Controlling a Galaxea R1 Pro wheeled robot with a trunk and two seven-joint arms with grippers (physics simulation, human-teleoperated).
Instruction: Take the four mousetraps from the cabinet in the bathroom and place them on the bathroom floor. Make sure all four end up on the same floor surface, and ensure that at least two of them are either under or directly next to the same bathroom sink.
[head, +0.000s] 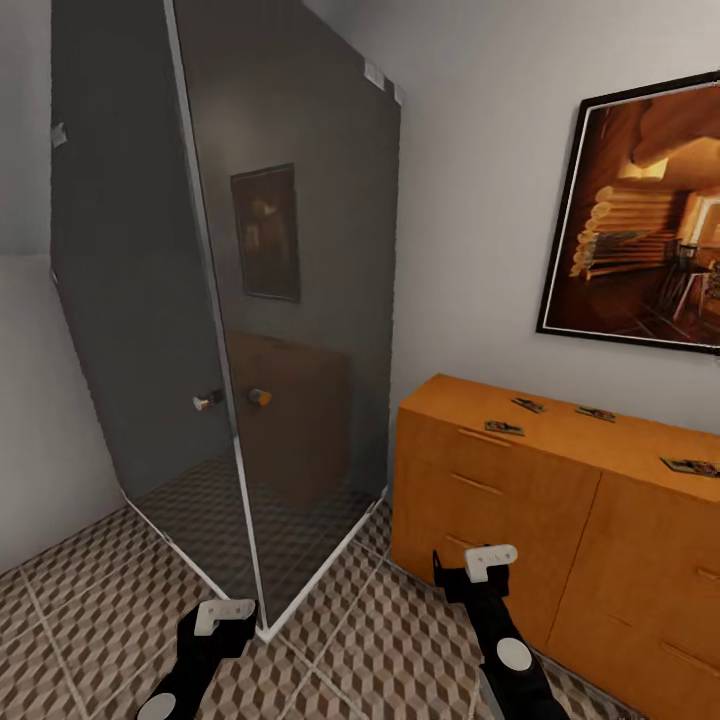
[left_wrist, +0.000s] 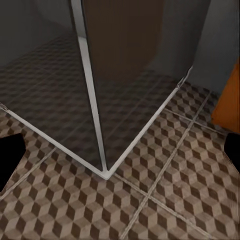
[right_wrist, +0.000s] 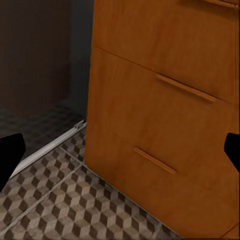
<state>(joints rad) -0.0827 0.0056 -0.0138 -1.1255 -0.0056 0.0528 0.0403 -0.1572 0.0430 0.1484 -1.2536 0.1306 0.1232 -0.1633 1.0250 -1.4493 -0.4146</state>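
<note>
Mousetraps: four are lying flat on the cabinet (head: 560, 500) worktop — one (head: 504, 428) near the front left, two (head: 528, 405) (head: 596, 413) further back, one (head: 692, 466) at the right.
Left hand (head: 222, 615): hanging low over the bathroom floor (head: 380, 640), carrying nothing; I cannot tell how far its fingers are spread.
Right hand (head: 478, 563): sitting just before the drawer fronts, carrying nothing; finger spread is unclear too.
Risk: reaching up from here, the right arm is likely to be scraping the cabinet's front edge or nudging a trap backward.
Room: the glass shower screen (head: 290, 300) and its corner rail (left_wrist: 107, 172) are crowding the left; open tiles are lying between them and the cabinet.
</note>
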